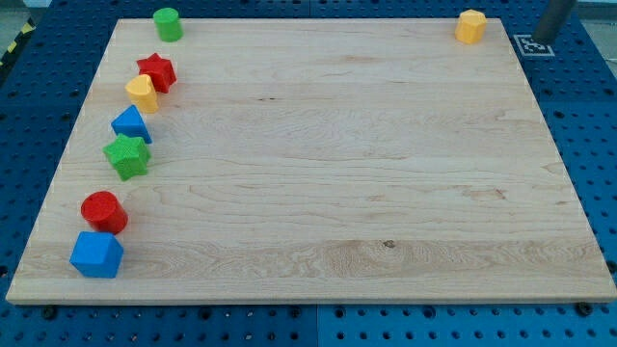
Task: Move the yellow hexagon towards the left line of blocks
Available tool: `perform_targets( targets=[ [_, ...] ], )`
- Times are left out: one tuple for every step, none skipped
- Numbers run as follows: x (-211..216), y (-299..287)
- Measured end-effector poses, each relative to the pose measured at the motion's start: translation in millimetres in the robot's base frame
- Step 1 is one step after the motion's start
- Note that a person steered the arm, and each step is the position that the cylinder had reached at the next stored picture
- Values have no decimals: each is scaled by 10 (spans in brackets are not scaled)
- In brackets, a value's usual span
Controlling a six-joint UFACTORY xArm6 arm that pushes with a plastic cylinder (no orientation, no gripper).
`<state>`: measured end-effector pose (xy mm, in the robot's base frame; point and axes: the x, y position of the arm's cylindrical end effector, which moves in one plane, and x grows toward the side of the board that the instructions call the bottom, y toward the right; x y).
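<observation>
No brand, label or readable writing shows anywhere; the only marking is a small black-and-white square tag [533, 44] lying on the blue pegboard [588, 125] just off the wooden board's [328, 173] top right corner. Eight blocks sit on the board. The yellow hexagon [470, 26] stands alone in the top right corner, well apart from all the others. The other seven are on the view's left: a green cylinder [168, 23] at the top edge, then a curving line running down the left side, made of a red star [156, 72], a yellow block [142, 93] of unclear shape touching that star, a blue triangle-like block [130, 124], a green star [127, 155] just below it, a red cylinder [103, 211] and a blue block [96, 254] of blocky, many-sided shape just beside the bottom left corner. By colour that makes two yellow, two green, two red and two blue. My tip [548, 39] belongs to a dark rod with no fingers to open or close; it holds nothing and stands off the board, just to the right of the yellow hexagon, over the tag
</observation>
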<state>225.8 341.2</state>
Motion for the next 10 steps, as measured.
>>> perform_targets(
  targets=[
    [-67,-3],
    [-85,-79],
    [-85,-353],
    [-98,-650],
    [-171,-947],
    [-311,-1168],
    [-336,-1296],
    [-272,-1316],
    [-194,-1327],
    [-179,-1403]
  ],
)
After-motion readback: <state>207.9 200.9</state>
